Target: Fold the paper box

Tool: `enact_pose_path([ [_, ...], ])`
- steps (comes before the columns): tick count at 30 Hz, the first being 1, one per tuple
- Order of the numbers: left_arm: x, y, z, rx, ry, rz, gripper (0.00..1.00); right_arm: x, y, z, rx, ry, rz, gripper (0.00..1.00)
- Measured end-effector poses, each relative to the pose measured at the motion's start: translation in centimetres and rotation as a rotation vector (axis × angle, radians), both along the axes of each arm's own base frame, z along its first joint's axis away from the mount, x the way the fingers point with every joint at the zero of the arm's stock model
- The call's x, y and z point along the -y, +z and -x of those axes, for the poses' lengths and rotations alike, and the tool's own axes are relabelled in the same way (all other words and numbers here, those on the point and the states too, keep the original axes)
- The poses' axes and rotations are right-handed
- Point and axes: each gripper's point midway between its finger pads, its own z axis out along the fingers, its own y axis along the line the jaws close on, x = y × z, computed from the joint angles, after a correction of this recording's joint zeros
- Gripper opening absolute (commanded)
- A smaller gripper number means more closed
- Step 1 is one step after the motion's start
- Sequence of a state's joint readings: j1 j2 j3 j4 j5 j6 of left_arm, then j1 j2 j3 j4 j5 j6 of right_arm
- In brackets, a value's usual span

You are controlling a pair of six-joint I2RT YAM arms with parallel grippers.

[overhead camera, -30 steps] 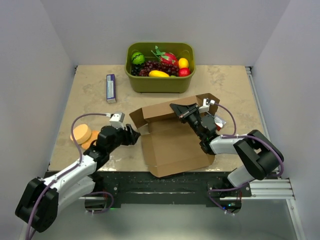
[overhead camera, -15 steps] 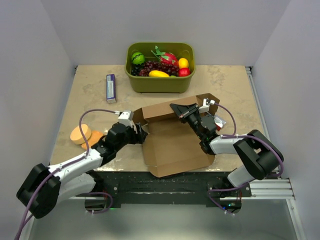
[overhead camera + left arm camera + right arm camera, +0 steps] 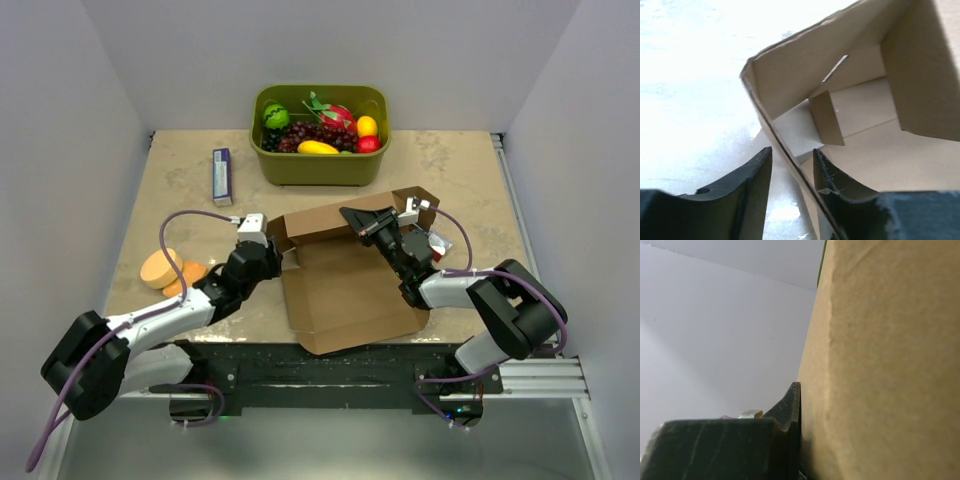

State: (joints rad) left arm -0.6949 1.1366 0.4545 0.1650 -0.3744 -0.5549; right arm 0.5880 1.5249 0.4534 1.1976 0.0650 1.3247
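While right end effector (image 3: 354,217) clamped paper box's (image 3: 340,290) back wall,
Left end effector (image 3: 791,154) straddled its left wall, jaws narrowly apart.

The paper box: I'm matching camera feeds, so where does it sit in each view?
Top external: paper box just below centre.
Left wrist: its interior fills the right half, beyond the left gripper.
Right wrist: one wall fills the right half.
Shared landmark: the box's raised cardboard walls.
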Motion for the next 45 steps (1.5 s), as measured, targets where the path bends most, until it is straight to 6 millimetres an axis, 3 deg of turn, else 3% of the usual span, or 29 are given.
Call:
enact_pose_path([
  [12, -1.7, -0.1, -0.2, 0.003, 0.058, -0.096, 0.02, 0.2, -0.1, -0.4, 0.007, -0.022, -0.002, 0.00],
  [23, -0.9, 1.7, 0.0, -0.025, 0.014, -0.094, 0.00, 0.8, 0.5, -0.8, 0.031, -0.055, -0.017, 0.00],
  [45, 1.6, 1.9, 1.8, -0.093, -0.084, 0.031, 0.00, 1.4, 0.0, -0.9, 0.046, -0.086, 0.011, 0.00],
])
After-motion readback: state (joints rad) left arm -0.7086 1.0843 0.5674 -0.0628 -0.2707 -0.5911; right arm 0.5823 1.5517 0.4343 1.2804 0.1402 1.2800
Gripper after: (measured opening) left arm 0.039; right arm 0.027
